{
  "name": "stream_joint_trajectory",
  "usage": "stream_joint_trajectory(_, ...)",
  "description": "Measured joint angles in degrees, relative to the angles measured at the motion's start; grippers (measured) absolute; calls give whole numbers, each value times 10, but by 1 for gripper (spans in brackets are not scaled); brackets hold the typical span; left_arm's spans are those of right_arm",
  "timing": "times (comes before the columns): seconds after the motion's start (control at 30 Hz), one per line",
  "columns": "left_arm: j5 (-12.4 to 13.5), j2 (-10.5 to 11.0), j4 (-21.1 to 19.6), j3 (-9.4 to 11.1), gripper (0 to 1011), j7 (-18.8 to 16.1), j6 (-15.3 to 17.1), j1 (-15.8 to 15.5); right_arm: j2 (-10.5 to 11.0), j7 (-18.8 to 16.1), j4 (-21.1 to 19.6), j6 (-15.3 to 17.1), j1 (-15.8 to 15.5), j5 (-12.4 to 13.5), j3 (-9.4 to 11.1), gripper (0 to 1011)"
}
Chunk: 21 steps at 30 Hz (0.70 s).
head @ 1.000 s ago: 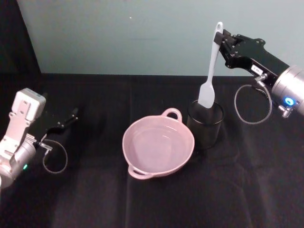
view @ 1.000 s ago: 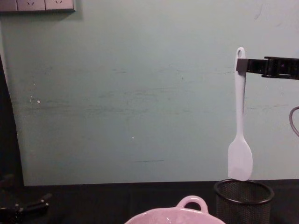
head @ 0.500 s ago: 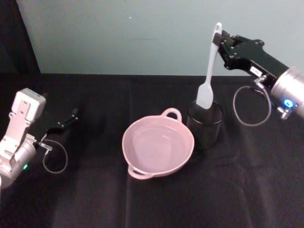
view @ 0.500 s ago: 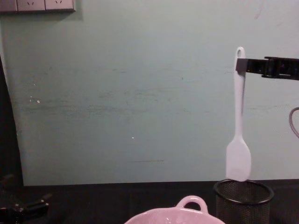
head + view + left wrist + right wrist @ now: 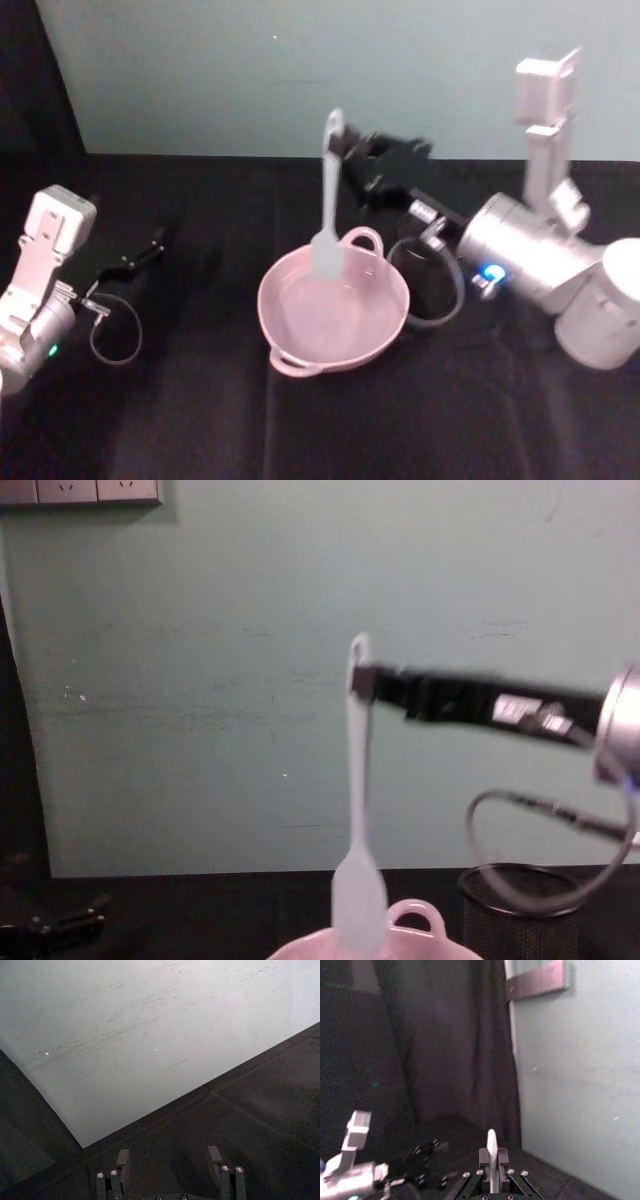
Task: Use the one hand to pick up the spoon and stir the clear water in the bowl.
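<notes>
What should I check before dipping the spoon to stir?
1. Right gripper, jaws shut on spoon handle top: ok.
2. Spoon hangs roughly upright: ok.
3. Blade over bowl: ok.
4. Blade touching water: cannot tell.
5. Cup beside bowl, off the spoon: ok.
6. Left gripper parked far left, apart from bowl: ok.

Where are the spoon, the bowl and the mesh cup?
spoon (image 5: 327,252): head view, on its flat blade.
bowl (image 5: 263,298): head view, on its left rim.
mesh cup (image 5: 520,940): chest view, on its front wall.
</notes>
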State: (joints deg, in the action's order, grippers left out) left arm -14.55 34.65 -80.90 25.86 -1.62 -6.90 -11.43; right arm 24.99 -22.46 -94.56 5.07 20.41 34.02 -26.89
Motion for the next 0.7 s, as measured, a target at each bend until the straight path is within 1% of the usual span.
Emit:
stream_joint_trajectory(0.07, 0, 0, 0, 0, 1011, 0, 0, 0, -13, -8, 19, -5, -4, -10, -17, 104)
stream_joint_trajectory(0.2, 0, 0, 0, 0, 1011, 0, 0, 0, -27, -15, 42, -14, -13, -20, -29, 104)
stream_joint_trajectory(0.37, 0, 0, 0, 0, 1011, 0, 0, 0, -38, -22, 58, -25, -27, -24, -31, 104)
stream_joint_trajectory(0.47, 0, 0, 0, 0, 1011, 0, 0, 0, -42, -24, 62, -27, -30, -24, -31, 105)
stream_joint_trajectory(0.6, 0, 0, 0, 0, 1011, 0, 0, 0, -51, -28, 73, -31, -28, -28, -30, 104)
stream_joint_trajectory(0.7, 0, 0, 0, 0, 1011, 0, 0, 0, -60, -31, 88, -37, -20, -30, -29, 104)
